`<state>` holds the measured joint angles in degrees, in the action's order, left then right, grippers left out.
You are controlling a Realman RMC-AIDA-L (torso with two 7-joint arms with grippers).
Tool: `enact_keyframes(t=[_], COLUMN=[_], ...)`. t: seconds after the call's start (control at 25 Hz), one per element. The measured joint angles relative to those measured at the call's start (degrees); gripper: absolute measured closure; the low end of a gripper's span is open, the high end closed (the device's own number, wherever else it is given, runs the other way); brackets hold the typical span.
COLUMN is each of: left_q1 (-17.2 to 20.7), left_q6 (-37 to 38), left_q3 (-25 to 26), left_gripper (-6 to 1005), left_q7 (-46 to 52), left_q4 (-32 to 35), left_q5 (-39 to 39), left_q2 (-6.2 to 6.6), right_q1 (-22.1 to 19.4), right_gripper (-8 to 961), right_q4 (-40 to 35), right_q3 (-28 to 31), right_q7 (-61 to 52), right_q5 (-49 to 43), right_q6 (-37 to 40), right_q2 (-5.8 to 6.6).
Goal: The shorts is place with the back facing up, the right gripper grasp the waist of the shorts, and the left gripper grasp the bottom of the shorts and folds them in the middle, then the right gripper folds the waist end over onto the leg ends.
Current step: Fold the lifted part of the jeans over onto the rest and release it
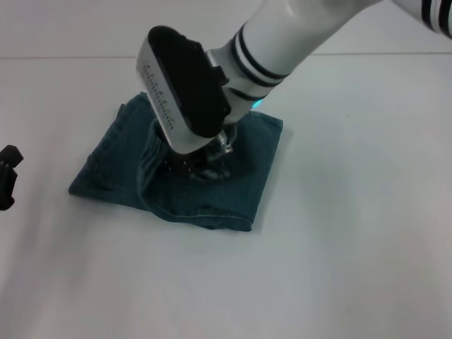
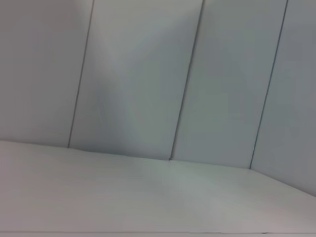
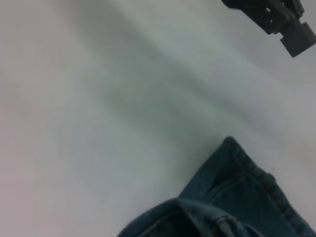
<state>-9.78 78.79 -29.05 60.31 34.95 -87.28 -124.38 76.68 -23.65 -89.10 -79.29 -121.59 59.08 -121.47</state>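
Note:
The blue denim shorts (image 1: 240, 183) lie folded into a rough square on the white table (image 1: 353, 247), left of centre in the head view. My right gripper (image 1: 205, 164) comes down from the upper right onto the middle of the shorts, where the cloth bunches up around it; the wrist body hides its tip. The right wrist view shows a corner of the shorts (image 3: 237, 197) with a raised fold. My left gripper (image 1: 8, 176) stays at the table's left edge, well away from the shorts, and also shows as a black piece (image 3: 276, 17) in the right wrist view.
The left wrist view holds only a grey panelled wall (image 2: 187, 79) and the bare white table (image 2: 148, 197). White tabletop surrounds the shorts on every side.

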Motion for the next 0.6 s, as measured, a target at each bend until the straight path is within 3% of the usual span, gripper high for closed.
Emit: enact_keyframes(t=[0.12, 0.28, 0.6], left_q1=[0.1, -0.3, -0.5], left_q6=[-0.1, -0.2, 0.1], left_q3=[0.1, -0.2, -0.7], left_gripper=[998, 998, 999], left_q7=[0.1, 0.1, 0.1], left_q4=[-0.3, -0.9, -1.1], left_q5=[-0.1, -0.1, -0.1], left_q2=[0.01, -0.03, 0.06], right_q1=[-2.2, -5.6, -8.0], right_gripper=[881, 732, 449], right_q4=[-4.0, -9.6, -10.9], right_q3=[-2.3, -5.7, -5.8], right_q7=[-1.0, -1.1, -2.1], right_q5=[1.6, 3.8, 5.9], right_q6=[-0.3, -0.2, -2.1], right_q2=[0.04, 0.23, 0.86])
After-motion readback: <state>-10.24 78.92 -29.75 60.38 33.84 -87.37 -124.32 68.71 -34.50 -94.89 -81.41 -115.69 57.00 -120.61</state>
